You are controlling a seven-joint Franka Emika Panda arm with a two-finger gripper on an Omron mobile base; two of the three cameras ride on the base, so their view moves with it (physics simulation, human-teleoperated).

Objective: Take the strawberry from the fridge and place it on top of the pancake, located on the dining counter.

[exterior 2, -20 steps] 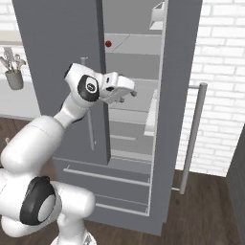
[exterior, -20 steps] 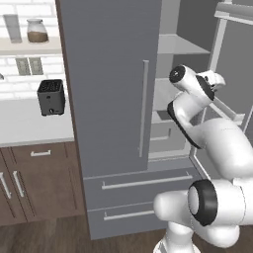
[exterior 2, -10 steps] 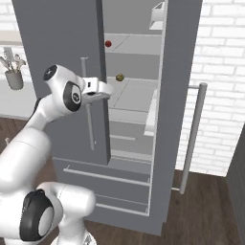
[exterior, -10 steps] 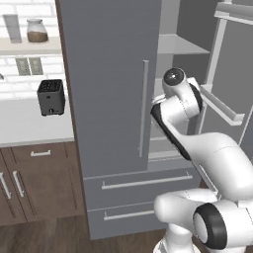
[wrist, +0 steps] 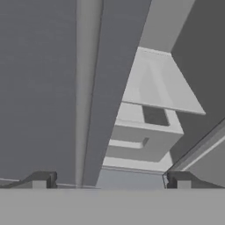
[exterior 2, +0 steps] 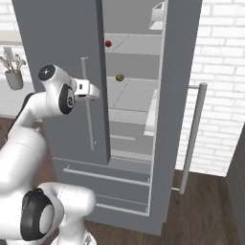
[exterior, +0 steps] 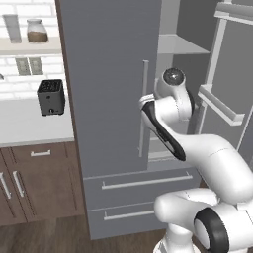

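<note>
The fridge [exterior 2: 57,43] stands with its left door shut and its right door [exterior 2: 174,95] swung open. On an upper inner shelf lies the tiny dark-red strawberry [exterior 2: 108,43]. My gripper [exterior 2: 94,91] hangs in front of the shut left door, beside its vertical bar handle [exterior 2: 87,103], below and left of the strawberry and well apart from it. In the hand view the gripper [wrist: 110,180] is open with nothing between its fingertips [wrist: 41,179], looking along the door edge at pale shelves [wrist: 154,88]. The fridge [exterior: 108,74] also fills the left base view.
A small brownish-olive ball [exterior 2: 120,77] sits one shelf below the strawberry. A black toaster [exterior: 51,97] stands on the white worktop [exterior: 29,123] left of the fridge, over brown cabinets [exterior: 34,178]. Two lower fridge drawers [exterior: 143,183] are shut. A brick wall [exterior 2: 220,72] lies to the right.
The arm has swung back out of the fridge opening and to the left, so the hand now hangs before the shut left door. The olive ball has come into sight.
</note>
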